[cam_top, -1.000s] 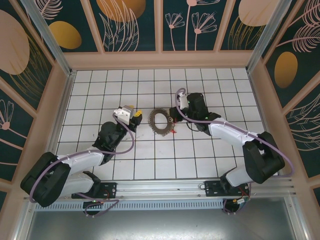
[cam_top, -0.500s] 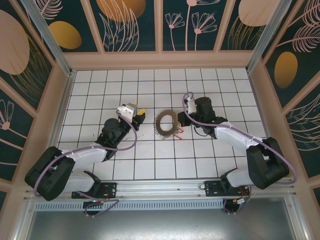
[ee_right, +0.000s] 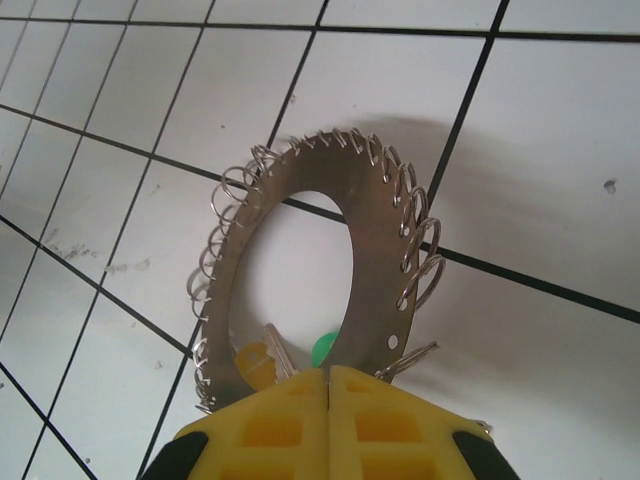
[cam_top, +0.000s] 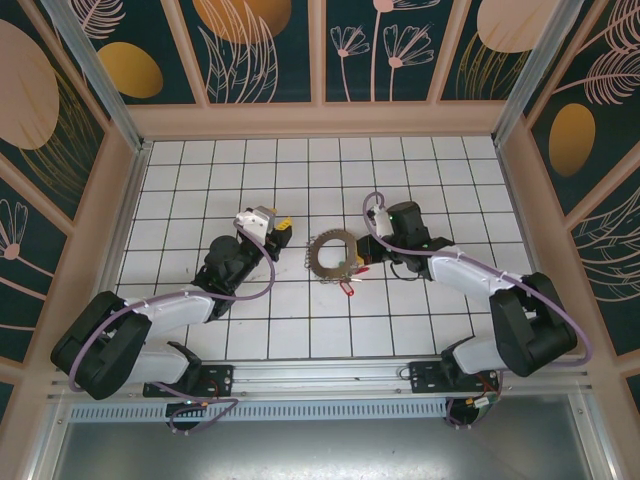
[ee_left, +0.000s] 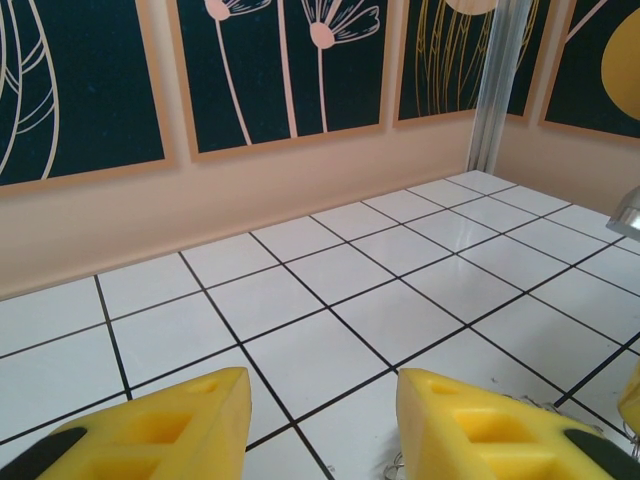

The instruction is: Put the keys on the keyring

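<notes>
Well, your right gripper [ee_right: 328, 385] is closed on the near rim of the keyring [ee_right: 378, 260], the keys [ee_right: 322, 350] just beside its tips; your left gripper [ee_left: 322, 405], half-open and empty, has the keyring at its right.

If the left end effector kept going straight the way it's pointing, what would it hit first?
Probably the beige wall base at the far edge. Ahead of the left end effector the way over the white tiled floor looks free, though tilted downward it might touch tiles sooner.
</notes>
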Robot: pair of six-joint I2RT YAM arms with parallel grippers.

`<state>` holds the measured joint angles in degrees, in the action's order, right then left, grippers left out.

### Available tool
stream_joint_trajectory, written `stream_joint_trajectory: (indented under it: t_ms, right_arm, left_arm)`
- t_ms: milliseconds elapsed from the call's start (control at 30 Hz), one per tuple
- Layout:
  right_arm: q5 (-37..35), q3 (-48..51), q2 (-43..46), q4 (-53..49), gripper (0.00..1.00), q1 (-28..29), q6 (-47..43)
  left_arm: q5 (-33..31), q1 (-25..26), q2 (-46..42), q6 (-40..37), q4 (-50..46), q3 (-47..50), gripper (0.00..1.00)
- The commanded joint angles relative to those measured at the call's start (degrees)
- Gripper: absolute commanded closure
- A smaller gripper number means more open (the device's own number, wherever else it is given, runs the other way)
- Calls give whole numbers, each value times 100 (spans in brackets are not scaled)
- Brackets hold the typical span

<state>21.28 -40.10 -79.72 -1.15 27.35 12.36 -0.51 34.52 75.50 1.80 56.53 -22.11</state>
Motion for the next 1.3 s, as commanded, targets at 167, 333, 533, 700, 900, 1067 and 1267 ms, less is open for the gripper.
stream_joint_trajectory:
  t_ms: [167, 333, 533, 700, 900, 1067, 1267]
  right_arm:
    - [-179, 125, -278, -326, 100, 31, 29]
    - [-684, 172, -207, -341, 100, 44, 135]
    - [-1696, 158, -118, -598, 90, 34, 278]
    - [-1943, 250, -18, -464, 77, -50, 434]
    - [-1031, 143, -134, 3, 78, -56, 439]
    - [-748, 28, -546, 419, 78, -84, 566]
    - [-20, 35, -1081, 931, 71, -508, 798]
  left_arm:
    - [29, 14, 25, 77, 60, -83, 57]
    - [21, 18, 13, 90, 86, -50, 57]
    - [-53, 14, -25, 67, 95, -7, 57]
    - [-72, 17, -4, 49, 76, -4, 56]
    - [-90, 11, -43, 50, 44, 18, 56]
    - [-128, 19, -83, 100, 43, 59, 56]
    - [-184, 14, -138, 122, -32, 89, 56]
